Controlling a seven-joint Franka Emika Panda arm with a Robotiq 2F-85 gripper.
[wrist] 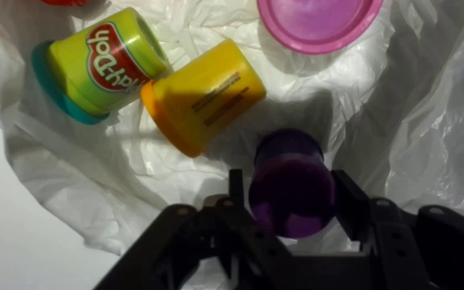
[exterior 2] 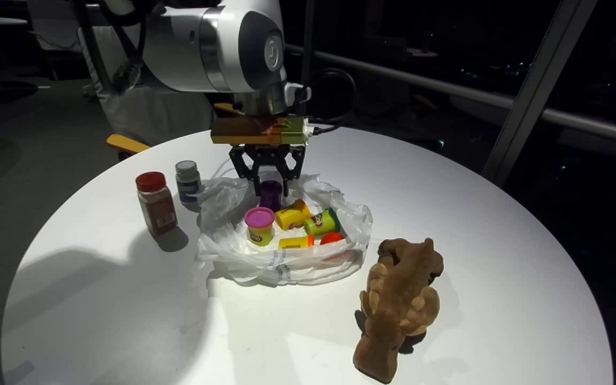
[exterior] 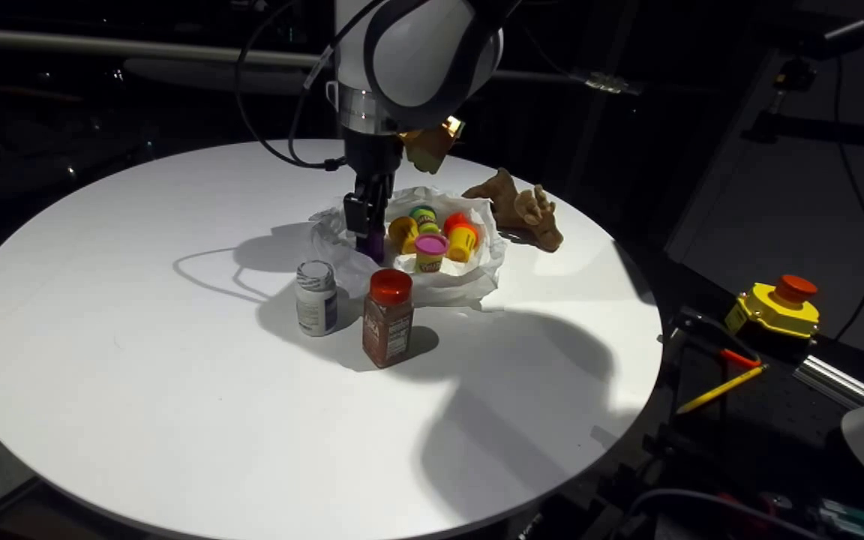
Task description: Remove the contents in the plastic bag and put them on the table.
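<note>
Over bag (exterior 2: pixel 286 269), pincer (exterior 2: pixel 271 191) part-spread, purple tub (wrist: pixel 292 197) btwn fingers (wrist: pixel 349 201), gap 1 side.

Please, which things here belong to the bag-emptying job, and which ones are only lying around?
Job:
plastic bag
tubs inside it
table
perhaps plush toy, white bottle, red-lidded jar, outside the bag

Lying around:
yellow button box
pencil

Dim lighting, windows (exterior 2: pixel 463 37) black with a metal rail (exterior 2: pixel 420 79) running across (small light specks (exterior 2: pixel 441 143) in the glass). Grey floor (exterior 2: pixel 46 115), grey chair (exterior 2: pixel 171 118) with wood-toned armrest (exterior 2: pixel 126 143).
</note>
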